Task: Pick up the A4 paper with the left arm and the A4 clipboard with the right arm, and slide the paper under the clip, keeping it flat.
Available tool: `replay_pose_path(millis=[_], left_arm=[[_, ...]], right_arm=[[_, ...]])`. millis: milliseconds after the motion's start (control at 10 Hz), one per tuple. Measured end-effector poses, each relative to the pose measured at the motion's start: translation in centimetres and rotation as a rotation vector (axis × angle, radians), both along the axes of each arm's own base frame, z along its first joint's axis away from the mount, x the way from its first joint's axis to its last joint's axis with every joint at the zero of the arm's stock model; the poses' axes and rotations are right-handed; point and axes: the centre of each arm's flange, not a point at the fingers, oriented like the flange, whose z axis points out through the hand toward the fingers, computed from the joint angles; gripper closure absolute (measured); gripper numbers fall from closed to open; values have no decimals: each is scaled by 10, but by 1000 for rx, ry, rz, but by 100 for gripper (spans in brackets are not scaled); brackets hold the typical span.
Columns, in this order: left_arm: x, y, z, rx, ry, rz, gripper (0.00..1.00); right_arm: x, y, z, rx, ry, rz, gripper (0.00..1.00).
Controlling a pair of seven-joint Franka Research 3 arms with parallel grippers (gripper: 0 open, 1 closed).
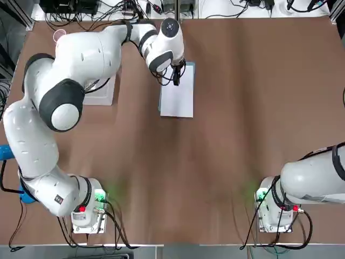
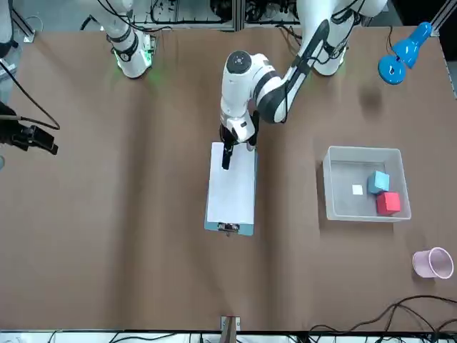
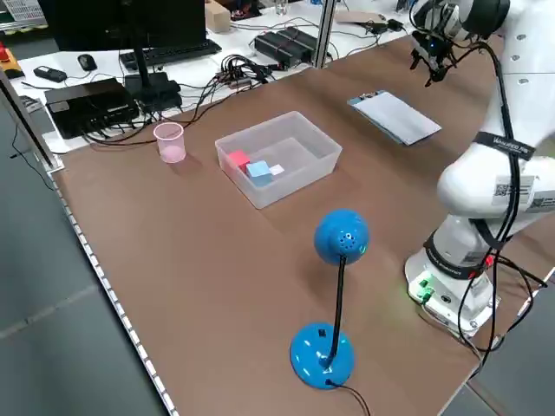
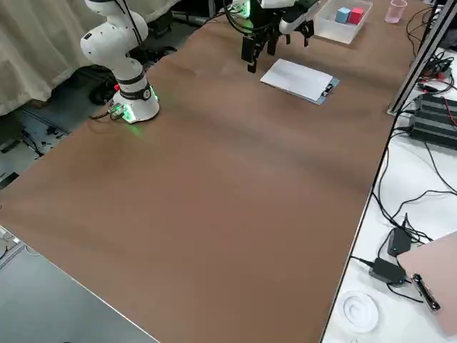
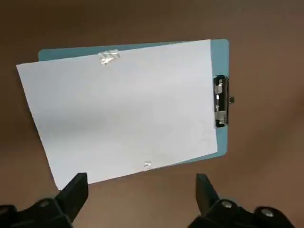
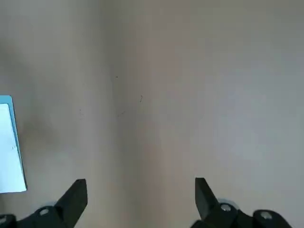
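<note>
Clipboard clip (image 5: 221,101) shiny metal; paper (image 5: 123,111) matt (tape patches (image 5: 109,56) glossy).

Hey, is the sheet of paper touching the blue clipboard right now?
Touching: the left wrist view shows the paper lying flat over most of the blue clipboard.

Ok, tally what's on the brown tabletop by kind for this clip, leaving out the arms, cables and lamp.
Clipboards: 1, light blue
Large paper sheets: 1, lying on it
Plastic bins: 1
Cubes: 2, one blue, one red, both in the bin
Small white pieces: 1, in the bin
Cups: 1, pink
Total: 7
</note>
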Motion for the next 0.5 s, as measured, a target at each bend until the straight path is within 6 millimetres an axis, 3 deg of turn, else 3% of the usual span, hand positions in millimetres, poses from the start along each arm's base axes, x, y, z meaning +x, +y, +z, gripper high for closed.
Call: replay_pose_path(millis=[300, 500], left_arm=[[10, 15, 42, 43, -45, -52, 0], [13, 37, 82, 119, -59, -91, 0]], right_arm=[[0, 0, 0, 0, 1, 0, 0], [0, 0, 0, 0, 1, 0, 0]])
